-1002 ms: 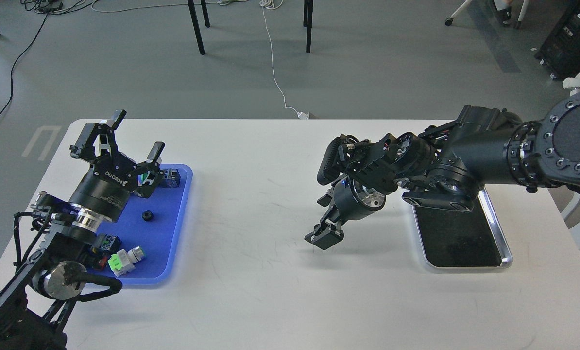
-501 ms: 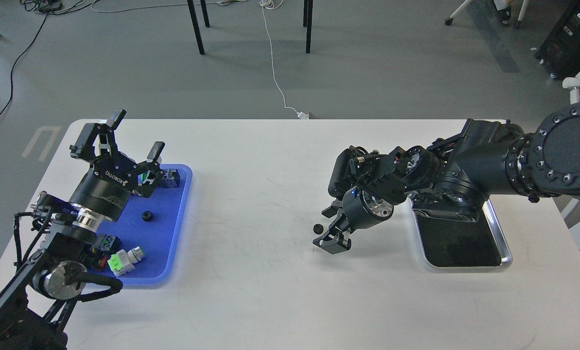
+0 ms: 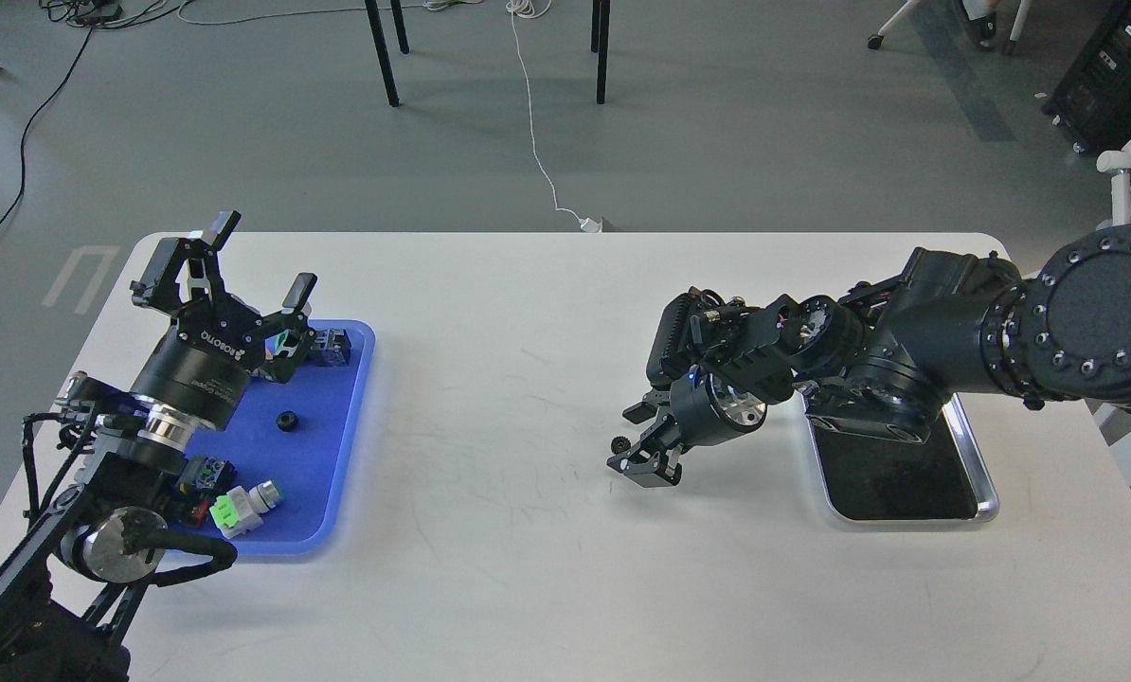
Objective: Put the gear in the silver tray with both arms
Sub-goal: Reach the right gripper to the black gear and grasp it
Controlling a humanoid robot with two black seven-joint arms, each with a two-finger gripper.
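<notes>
White ROBOTIQ lettering on wide-spread left claw [image 3: 229, 260]; right claw [image 3: 643, 461] spread unreadable, beside small gear [image 3: 617, 443].

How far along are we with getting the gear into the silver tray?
Not done yet: a small black gear sits at the right gripper, mid-table, away from the blue plastic tray. In hand: whether the gripper really clamps it is unclear. The left gripper is open above the blue tray. Left: the shiny rectangular silver tray looks empty.

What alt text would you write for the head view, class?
The right gripper hangs low over the white table beside a small black gear, left of the silver tray. The left gripper, open, hovers over the blue tray of parts.
</notes>
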